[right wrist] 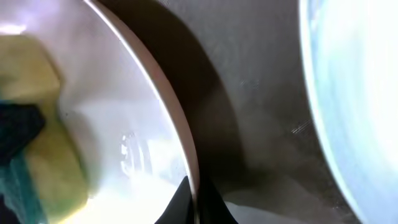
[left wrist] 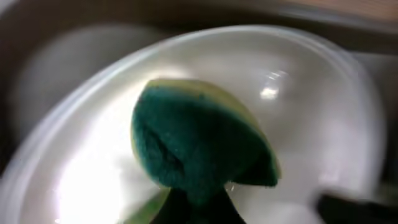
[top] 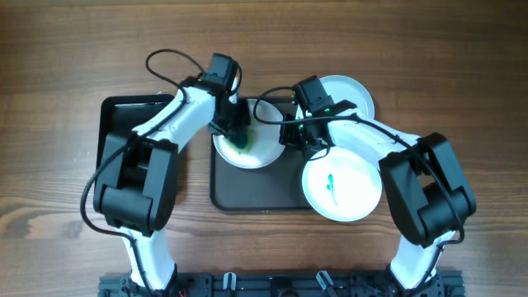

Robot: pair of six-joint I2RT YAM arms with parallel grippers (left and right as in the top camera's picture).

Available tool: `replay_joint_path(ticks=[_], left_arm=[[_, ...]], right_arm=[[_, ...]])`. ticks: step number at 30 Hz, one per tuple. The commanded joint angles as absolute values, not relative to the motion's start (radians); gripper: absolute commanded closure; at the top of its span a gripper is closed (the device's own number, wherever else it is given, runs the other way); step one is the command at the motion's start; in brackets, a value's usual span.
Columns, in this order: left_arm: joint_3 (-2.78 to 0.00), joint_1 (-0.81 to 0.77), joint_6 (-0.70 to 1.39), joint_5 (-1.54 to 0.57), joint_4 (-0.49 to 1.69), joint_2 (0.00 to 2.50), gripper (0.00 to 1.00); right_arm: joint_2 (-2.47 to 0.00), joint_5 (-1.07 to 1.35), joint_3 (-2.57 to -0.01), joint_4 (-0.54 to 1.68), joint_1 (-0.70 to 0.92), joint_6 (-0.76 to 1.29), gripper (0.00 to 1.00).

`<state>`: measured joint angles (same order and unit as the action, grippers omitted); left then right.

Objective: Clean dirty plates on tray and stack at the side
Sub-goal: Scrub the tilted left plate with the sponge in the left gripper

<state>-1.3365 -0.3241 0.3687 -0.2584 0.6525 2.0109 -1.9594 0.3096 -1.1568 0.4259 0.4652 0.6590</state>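
A white plate (top: 257,153) lies on the left part of the dark tray (top: 256,194). My left gripper (top: 238,134) is shut on a green and yellow sponge (left wrist: 199,143) and presses it onto this plate (left wrist: 311,124). My right gripper (top: 290,139) is shut on the plate's right rim (right wrist: 194,186), one finger on each side. The sponge also shows in the right wrist view (right wrist: 50,168). A second plate (top: 342,186) with a teal smear lies at the tray's right front. A third white plate (top: 351,92) lies at the back right, partly under my right arm.
A smaller glossy black tray (top: 115,124) sits at the left, partly under my left arm. Bare tray floor (right wrist: 249,93) separates the held plate from the smeared plate (right wrist: 360,93). Wooden table surrounds both trays.
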Motion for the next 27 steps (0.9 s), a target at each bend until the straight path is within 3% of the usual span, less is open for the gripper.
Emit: replay_joint_path(ticks=[1,4,6,9,13,19,22,24,27], left_arm=[[-1.326,-0.338,0.297,-0.443,0.570,2.035,0.96],[-1.326,-0.340,0.485,0.000,0.646,2.035,0.96],[-1.326,-0.343,0.537,0.130,0.735,2.035,0.96],[-1.326,-0.361,0.522,0.054,0.852,2.035,0.96],[-1.326,-0.392,0.293,-0.363,0.825,2.035,0.96],[-1.326,-0.407,0.295,-0.450,0.687,2.035,0.96],[-1.327,-0.406,0.546,0.058,0.726,2.035,0.96],[-1.330,-0.406,0.645,0.223,0.836,2.035,0.96],[-1.330,-0.407,0.690,0.274,0.937,2.035,0.96]], right_arm=[[-1.990,0.248,-1.142,0.442,0.463,0.657,0.96],[-1.990,0.248,-1.142,0.439,0.463,0.657,0.96],[-1.990,0.248,-1.142,0.439,0.463,0.657,0.96],[-1.990,0.248,-1.142,0.435,0.463,0.657,0.96],[-1.990,0.248,-1.142,0.434,0.463,0.658,0.96],[-1.990,0.248,-1.142,0.434,0.463,0.658,0.96],[-1.990,0.248,-1.142,0.434,0.463,0.658,0.96],[-1.990,0.247,-1.142,0.434,0.463,0.658,0.96],[-1.990,0.247,-1.142,0.430,0.463,0.659,0.96]])
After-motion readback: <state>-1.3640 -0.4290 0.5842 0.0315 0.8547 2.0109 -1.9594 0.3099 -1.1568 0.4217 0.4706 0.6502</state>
